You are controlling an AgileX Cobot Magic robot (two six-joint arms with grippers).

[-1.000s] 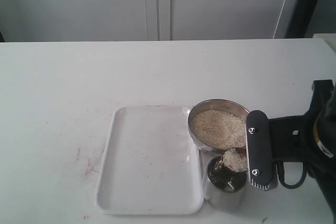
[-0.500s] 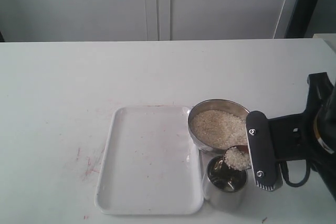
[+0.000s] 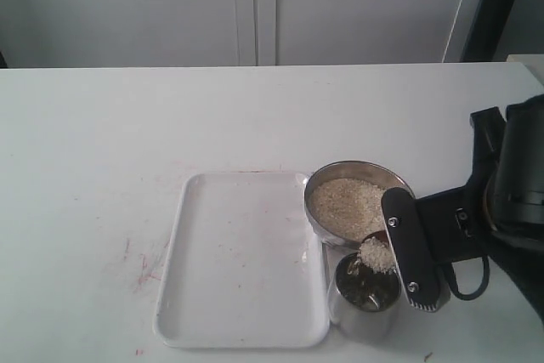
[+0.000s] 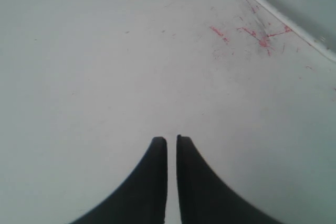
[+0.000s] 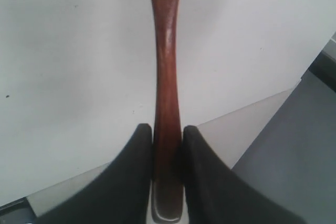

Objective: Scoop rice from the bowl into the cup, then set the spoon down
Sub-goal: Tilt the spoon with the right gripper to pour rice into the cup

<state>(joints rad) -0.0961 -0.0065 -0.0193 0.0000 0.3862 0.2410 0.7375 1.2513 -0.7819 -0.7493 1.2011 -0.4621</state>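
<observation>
Your right hand [image 5: 167,136] is clamped on the slim handle of the spoon [image 5: 166,61], and its head, heaped with rice [image 3: 375,254], hangs over the mouth of the cup [image 3: 364,322]. The cup stands on the desk [image 3: 127,125], just beside the bowl [image 3: 354,164] of rice and the white tray [image 3: 242,261]. Your left hand [image 4: 171,141] hovers over the desk, its fingers only a narrow slit apart, holding nothing.

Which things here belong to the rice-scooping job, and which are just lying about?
Job in hand: rice, bowl, cup, spoon, right gripper shut on the spoon.
Lying about: white tray, left gripper slightly open over the table.
</observation>
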